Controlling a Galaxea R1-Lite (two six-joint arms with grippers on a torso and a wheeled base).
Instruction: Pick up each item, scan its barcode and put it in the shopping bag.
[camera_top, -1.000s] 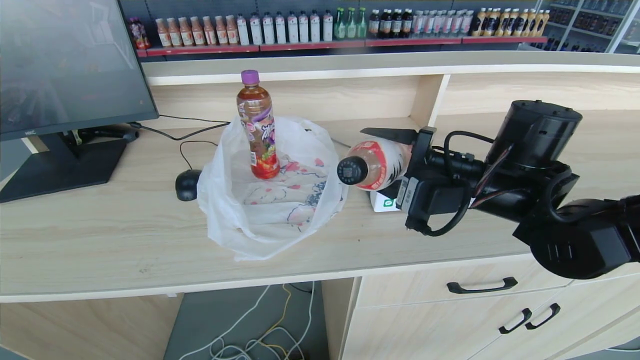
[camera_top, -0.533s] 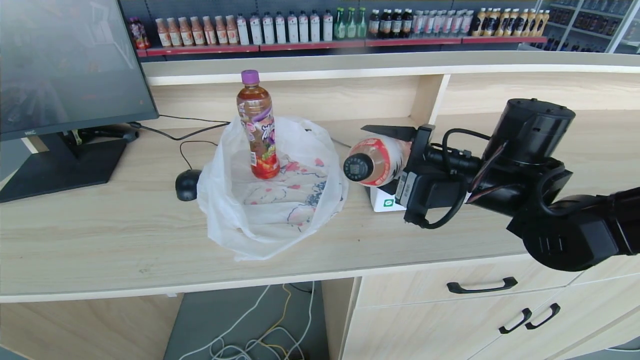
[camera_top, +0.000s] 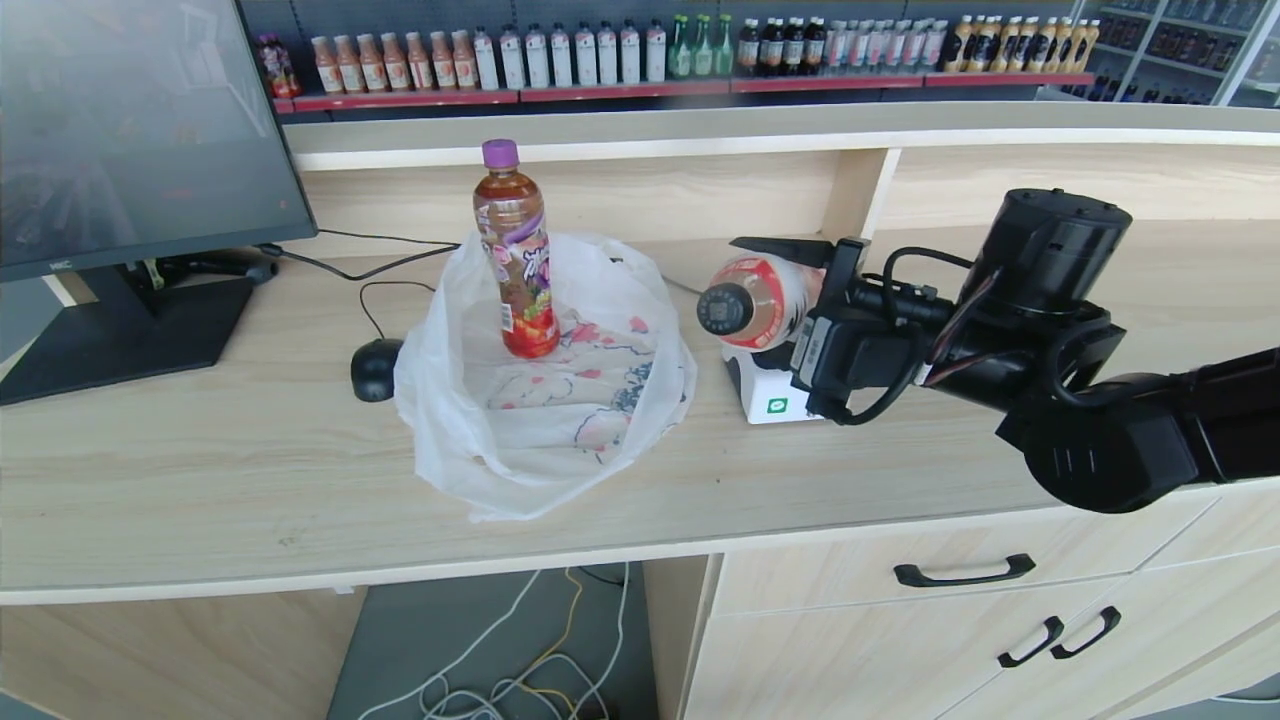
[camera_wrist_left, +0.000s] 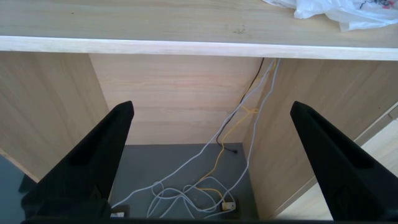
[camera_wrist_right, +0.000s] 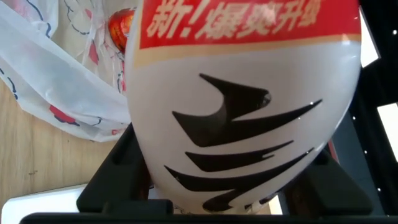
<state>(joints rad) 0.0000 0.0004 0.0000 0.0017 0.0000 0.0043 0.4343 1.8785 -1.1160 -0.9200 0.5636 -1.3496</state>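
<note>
Bottle (camera_top: 752, 305), clamped sideways in your right hand (camera_top: 790, 300), has drifted farther off within the last second, uncovering the white scanner (camera_top: 770, 398) just right of the shopping bag (camera_top: 540, 410): scanning likely under way, bagging pending. Left hand (camera_wrist_left: 211, 109) hangs fingers apart in front of the desk's edge.

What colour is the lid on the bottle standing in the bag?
Purple. The lid shows best in the head view.
</note>
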